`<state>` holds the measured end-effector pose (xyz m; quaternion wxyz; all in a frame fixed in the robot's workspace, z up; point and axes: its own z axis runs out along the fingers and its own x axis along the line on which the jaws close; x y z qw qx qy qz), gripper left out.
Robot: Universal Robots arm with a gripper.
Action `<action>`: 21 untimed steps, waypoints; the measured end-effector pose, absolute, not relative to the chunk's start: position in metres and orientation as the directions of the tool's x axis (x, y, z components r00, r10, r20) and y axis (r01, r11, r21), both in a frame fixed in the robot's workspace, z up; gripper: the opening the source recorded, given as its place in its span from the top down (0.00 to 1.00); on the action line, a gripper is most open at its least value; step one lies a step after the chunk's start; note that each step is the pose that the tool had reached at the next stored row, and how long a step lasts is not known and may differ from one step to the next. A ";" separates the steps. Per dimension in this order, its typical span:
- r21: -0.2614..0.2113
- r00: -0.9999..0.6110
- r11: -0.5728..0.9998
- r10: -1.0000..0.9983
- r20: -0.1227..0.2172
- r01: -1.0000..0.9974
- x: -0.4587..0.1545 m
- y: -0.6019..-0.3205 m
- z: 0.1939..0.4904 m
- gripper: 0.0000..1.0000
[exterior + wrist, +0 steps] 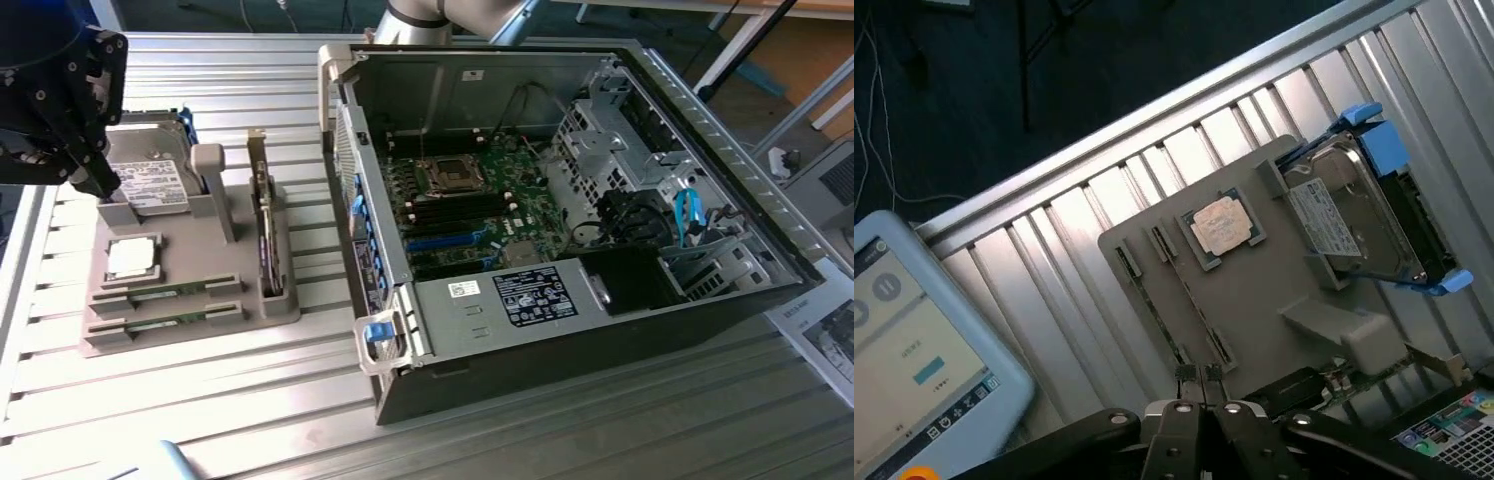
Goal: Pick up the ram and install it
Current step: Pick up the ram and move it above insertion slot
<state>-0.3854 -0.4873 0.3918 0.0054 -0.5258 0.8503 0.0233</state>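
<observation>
Green ram [171, 293], grey tray [200, 268], blue-railed drive [144, 182]

1. An open computer case [561, 345] lay on the ribbed metal table [200, 405].
2. Beside it, a grey holder [254, 312] carried a hard drive [147, 182], a silver processor [131, 258] and a dark expansion card [272, 240].

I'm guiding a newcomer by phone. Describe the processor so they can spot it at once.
At the exterior view's left of the open computer case lies a grey holder tray. On it, between the hard drive and two thin green ram sticks, sits the processor: the only flat, square, silver chip.
</observation>
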 end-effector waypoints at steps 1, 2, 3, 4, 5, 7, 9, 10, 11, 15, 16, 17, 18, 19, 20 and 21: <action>0.034 -0.420 0.419 -0.907 -0.034 -0.908 -0.385 -0.487 0.392 0.90; 0.034 -0.404 0.403 -0.914 -0.034 -0.914 -0.385 -0.487 0.392 0.90; 0.034 -0.386 0.385 -0.922 -0.034 -0.922 -0.386 -0.487 0.392 0.90; 0.034 -0.358 0.357 -0.933 -0.034 -0.934 -0.386 -0.487 0.392 0.90; 0.034 -0.330 0.329 -0.944 -0.034 -0.944 -0.386 -0.487 0.392 0.90; 0.034 -0.229 0.228 -0.973 -0.034 -0.973 -0.386 -0.487 0.392 0.90; 0.034 -0.190 0.189 -0.981 -0.034 -0.981 -0.386 -0.487 0.392 0.90; 0.034 -0.149 0.148 -0.988 -0.034 -0.988 -0.386 -0.487 0.392 0.90; 0.034 -0.139 0.138 -0.990 -0.034 -0.990 -0.386 -0.487 0.392 0.90; 0.034 -0.138 0.137 -0.990 -0.034 -0.990 -0.386 -0.487 0.392 0.89; 0.034 -0.138 0.137 -0.990 -0.034 -0.990 -0.386 -0.487 0.392 0.89; 0.034 -0.138 0.137 -0.990 -0.034 -0.990 -0.386 -0.487 0.392 0.84; 0.034 -0.138 0.137 -0.990 -0.034 -0.990 -0.386 -0.487 0.392 0.77; 0.034 -0.138 0.137 -0.990 -0.034 -0.990 -0.386 -0.487 0.392 0.77; 0.034 -0.138 0.137 -0.990 -0.034 -0.990 -0.386 -0.487 0.392 0.70; 0.034 -0.138 0.137 -0.990 -0.034 -0.990 -0.386 -0.487 0.392 0.70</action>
